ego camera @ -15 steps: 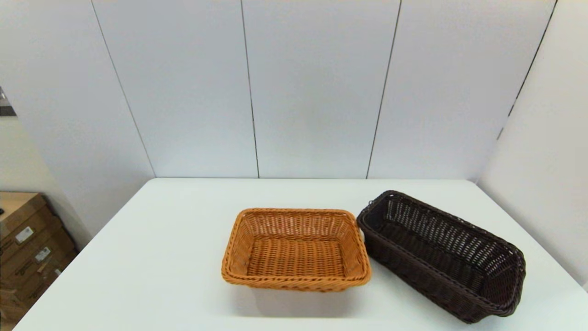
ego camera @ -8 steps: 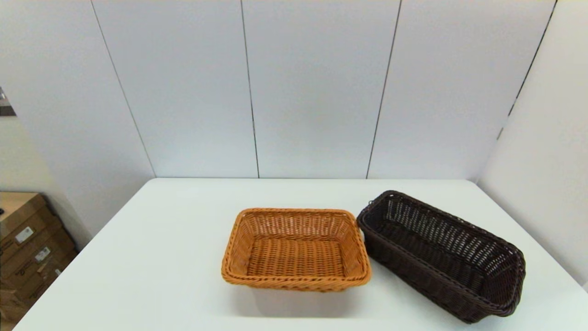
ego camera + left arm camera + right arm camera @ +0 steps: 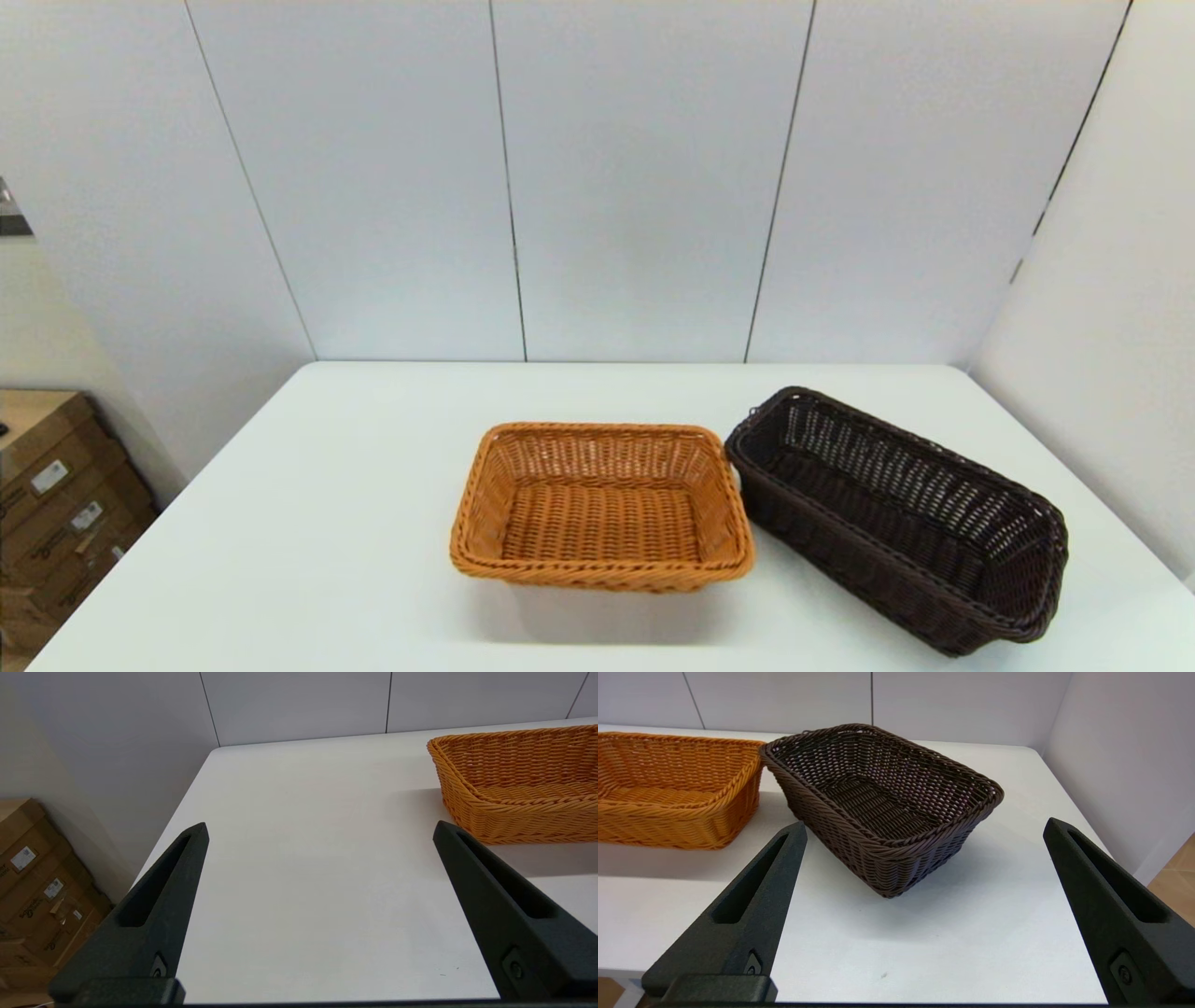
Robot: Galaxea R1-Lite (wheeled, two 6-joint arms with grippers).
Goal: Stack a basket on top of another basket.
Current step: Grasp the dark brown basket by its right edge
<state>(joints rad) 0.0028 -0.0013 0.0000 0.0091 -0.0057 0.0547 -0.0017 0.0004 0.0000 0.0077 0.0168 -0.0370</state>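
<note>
The left hand [image 3: 320,830] hangs released at the worktop's [image 3: 327,523] near edge, the orange-tan basket [image 3: 602,506] ahead to its right. The dark brown basket [image 3: 901,518], touching it, lies just ahead of the released right hand [image 3: 924,828].

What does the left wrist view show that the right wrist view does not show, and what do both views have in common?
Only the left wrist view shows the left gripper, open over bare table, and the cardboard boxes beside the table.

Only the right wrist view shows the dark brown basket, whole and empty, and the right gripper, open and facing that basket without touching it.

Both views show the orange-tan basket, only in part, standing on the white table, and the panelled wall behind.
</note>
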